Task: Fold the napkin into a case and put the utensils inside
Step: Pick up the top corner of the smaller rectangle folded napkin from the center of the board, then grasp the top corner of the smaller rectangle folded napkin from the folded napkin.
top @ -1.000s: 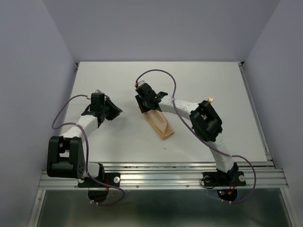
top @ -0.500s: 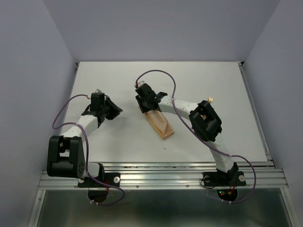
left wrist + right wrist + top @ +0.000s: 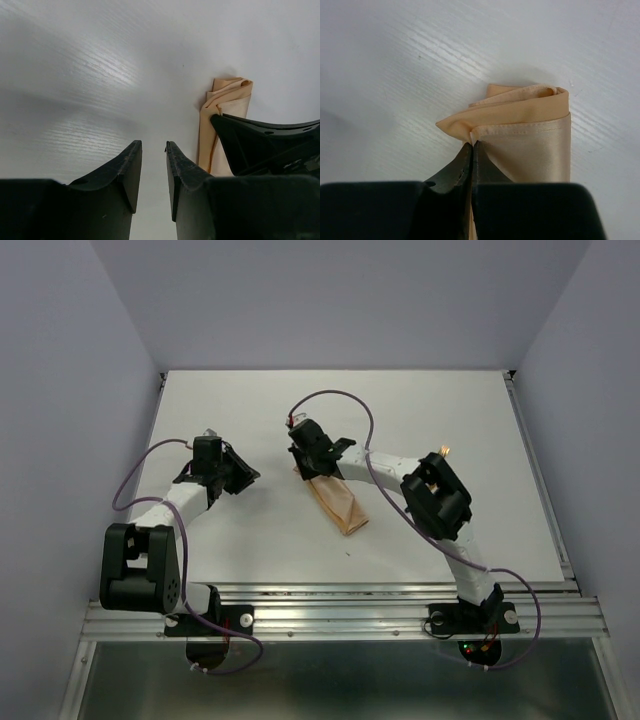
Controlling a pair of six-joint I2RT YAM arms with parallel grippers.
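Observation:
The peach-orange napkin (image 3: 340,505) lies folded into a narrow strip on the white table (image 3: 450,410), slanting from centre toward the near right. My right gripper (image 3: 308,468) is at the strip's far end. In the right wrist view its jaws (image 3: 471,145) are shut, pinching the hemmed corner of the napkin's (image 3: 530,145) top layer. My left gripper (image 3: 248,475) hovers to the left of the cloth, open and empty (image 3: 153,145), with the napkin (image 3: 227,100) to its right. A small gold-coloured tip (image 3: 444,451) shows beside the right arm's elbow; the rest of the utensils is hidden.
Purple cables (image 3: 335,393) loop above both arms. Grey walls enclose the table on three sides, and a metal rail (image 3: 340,615) with the arm bases runs along the near edge.
The right gripper has closed from open onto the napkin's far corner. The left arm and the cloth have stayed put.

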